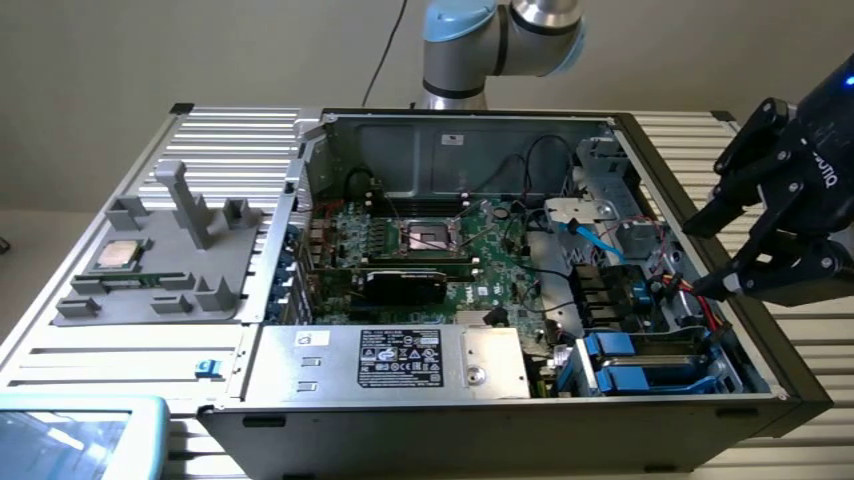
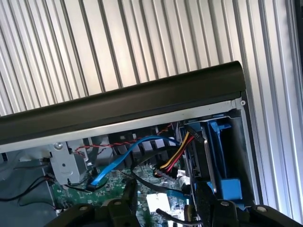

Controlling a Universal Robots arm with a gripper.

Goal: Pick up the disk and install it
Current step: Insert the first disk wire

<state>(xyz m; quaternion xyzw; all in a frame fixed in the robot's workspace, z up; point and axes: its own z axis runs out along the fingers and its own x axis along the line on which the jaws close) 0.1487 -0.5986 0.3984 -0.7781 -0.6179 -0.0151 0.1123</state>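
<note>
An open computer case (image 1: pixel 787 385) lies on a ribbed metal table. In its drive bay, at the corner toward the exterior view's lower right, sit two blue-bracketed drive units (image 1: pixel 627 362); I cannot tell which of them is the disk. One blue bracket (image 2: pixel 221 156) also shows in the wrist view, just inside the case's black edge (image 2: pixel 142 101). My black gripper (image 1: pixel 701 258) hovers over the case's edge on the exterior view's right, above the bay. Its fingers (image 2: pixel 128 198) stand apart with nothing between them; the gripper (image 2: pixel 165 205) is open.
A grey fixture tray (image 1: pixel 200 300) at the exterior view's left carries a silver processor chip (image 1: pixel 120 255) and a memory stick (image 1: pixel 127 279). Inside the case are the motherboard (image 1: pixel 441 235), a black card (image 1: pixel 407 285), the power supply (image 1: pixel 387 360) and blue and red cables (image 2: pixel 128 151).
</note>
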